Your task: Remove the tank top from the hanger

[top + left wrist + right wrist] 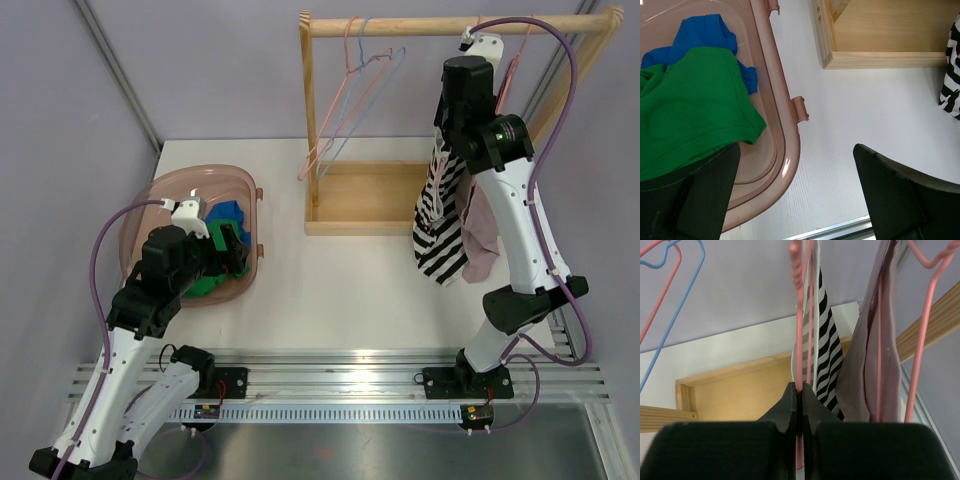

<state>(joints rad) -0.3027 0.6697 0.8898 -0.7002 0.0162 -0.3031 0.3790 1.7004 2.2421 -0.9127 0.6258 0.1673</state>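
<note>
While the black-and-white striped tank top (826, 357) hangs on its thin pink wire hanger (799, 315) from the top rail of the wooden clothes rack (420, 27), the step in hand looks like securing that hanger. The right gripper (800, 390) is pinched tight on the pink wire, just in front of the striped fabric, with no gap showing between the fingers. Just beside the tank top, on its right in the wrist view, a pale pink garment (875, 370) hangs on a second pink hanger, close enough to brush it. Two bare wire hangers, one pink and one blue (350, 100), hang further left along the rail.

Well apart on the left, the left gripper (796, 150) is spread wide and holds nothing, hovering over the rim of a translucent pink plastic tub (772, 60) that holds a green garment (690, 105) and a blue one (705, 30).

With the hanger gripped, the next move probably calls for steadying or lifting it off the rail and bringing the free left arm across to draw the straps off the hanger's shoulders, without snagging the pink garment alongside.
</note>
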